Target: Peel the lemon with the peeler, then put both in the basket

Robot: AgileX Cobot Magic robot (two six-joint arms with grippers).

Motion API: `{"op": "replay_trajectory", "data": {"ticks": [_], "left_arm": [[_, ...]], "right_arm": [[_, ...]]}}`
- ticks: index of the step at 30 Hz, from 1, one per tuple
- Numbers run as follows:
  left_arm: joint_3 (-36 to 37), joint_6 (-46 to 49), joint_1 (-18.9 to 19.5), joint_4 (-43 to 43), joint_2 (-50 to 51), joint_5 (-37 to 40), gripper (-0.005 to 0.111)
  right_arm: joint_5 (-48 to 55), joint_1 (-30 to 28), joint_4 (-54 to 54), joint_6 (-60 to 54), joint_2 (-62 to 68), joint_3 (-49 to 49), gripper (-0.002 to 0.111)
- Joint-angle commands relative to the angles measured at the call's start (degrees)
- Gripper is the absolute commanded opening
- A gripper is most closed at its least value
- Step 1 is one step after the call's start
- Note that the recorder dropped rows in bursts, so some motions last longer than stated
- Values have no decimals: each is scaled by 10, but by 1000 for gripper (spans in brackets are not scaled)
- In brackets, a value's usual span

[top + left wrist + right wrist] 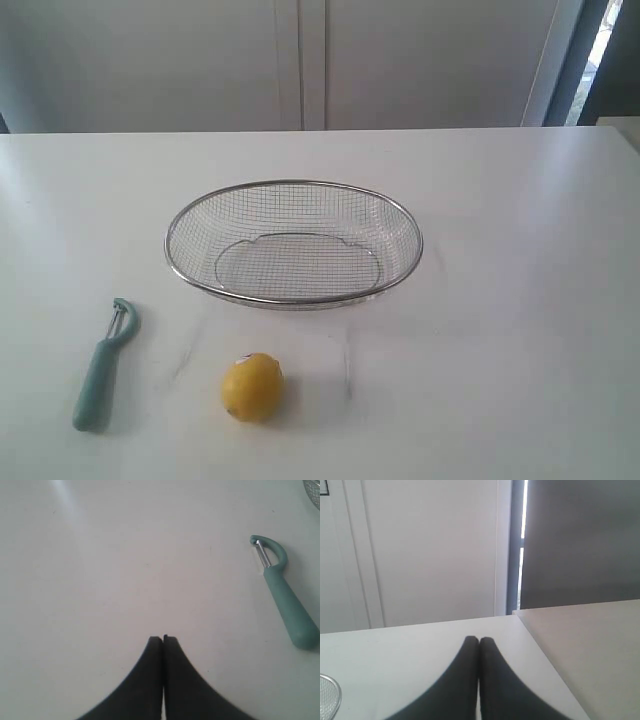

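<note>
On the desk (pixel 520 330), the lemon (pixel 252 387) and the peeler (pixel 103 367) lie apart before the empty basket (pixel 190 240), so nothing looks started. Left wrist: the left hand (pixel 163 639) is pressed together, empty, near the peeler. Right wrist: the right hand (pixel 479 640) is likewise together, empty.

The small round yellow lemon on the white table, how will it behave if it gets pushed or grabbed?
The small round yellow lemon would probably roll if nudged, since it sits free on the flat white table. Its smooth, curved skin may slip in a narrow grip.
</note>
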Motion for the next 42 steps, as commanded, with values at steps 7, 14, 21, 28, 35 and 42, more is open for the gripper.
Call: {"op": "replay_trajectory", "data": {"ticks": [7,14,21,28,35,42], "left_arm": [[4,-4,2,-5,-3,6,0],[4,-4,2,-5,-3,6,0],[4,-4,2,-5,-3,6,0],[4,-4,2,-5,-3,6,0],[4,-4,2,-5,-3,6,0],[4,-4,2,-5,-3,6,0]], "right_arm": [[-8,-2,0,4,75,-28,0],[-10,-2,0,4,75,-28,0],[-10,-2,0,4,75,-28,0],[-14,-2,0,1,109,-31,0],[-10,-2,0,1,166,-53,0],[23,-2,0,1,224,-85,0]]}}
